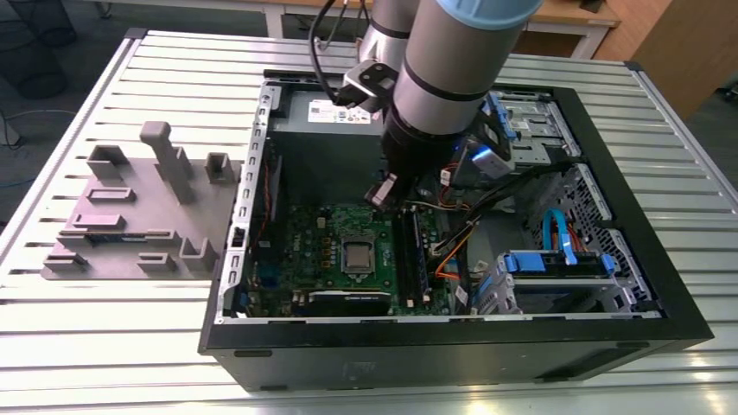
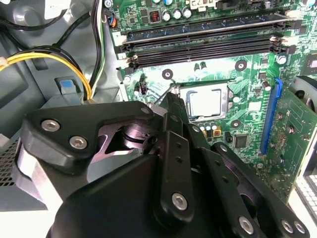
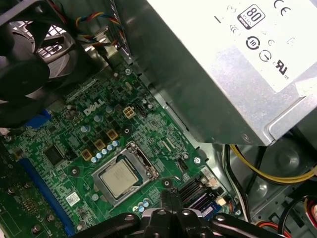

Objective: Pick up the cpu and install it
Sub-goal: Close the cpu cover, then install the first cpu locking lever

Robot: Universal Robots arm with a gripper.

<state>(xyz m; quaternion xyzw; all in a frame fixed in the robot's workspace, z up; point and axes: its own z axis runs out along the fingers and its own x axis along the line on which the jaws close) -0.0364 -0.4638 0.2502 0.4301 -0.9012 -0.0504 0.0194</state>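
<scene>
The cpu (image 1: 359,256) lies flat inside the metal-framed socket (image 1: 359,238) on the green motherboard (image 1: 311,251), silver top up. It also appears in both wrist views (image 2: 205,103) (image 3: 120,178). My gripper (image 1: 384,194) hangs inside the open computer case, above the board and a little off to one side of the socket. In both wrist views its black fingers (image 2: 173,106) come together in a narrow tip (image 3: 171,192) with nothing between them. The gripper is apart from the cpu.
The black computer case (image 1: 461,350) lies open on a slatted metal table (image 1: 104,346). A mauve-grey plastic tray (image 1: 127,216) with upright blocks sits at the exterior view's left. Memory slots (image 2: 208,39), the power supply (image 3: 233,59), cables (image 2: 44,57) and a fan (image 3: 25,64) crowd the socket.
</scene>
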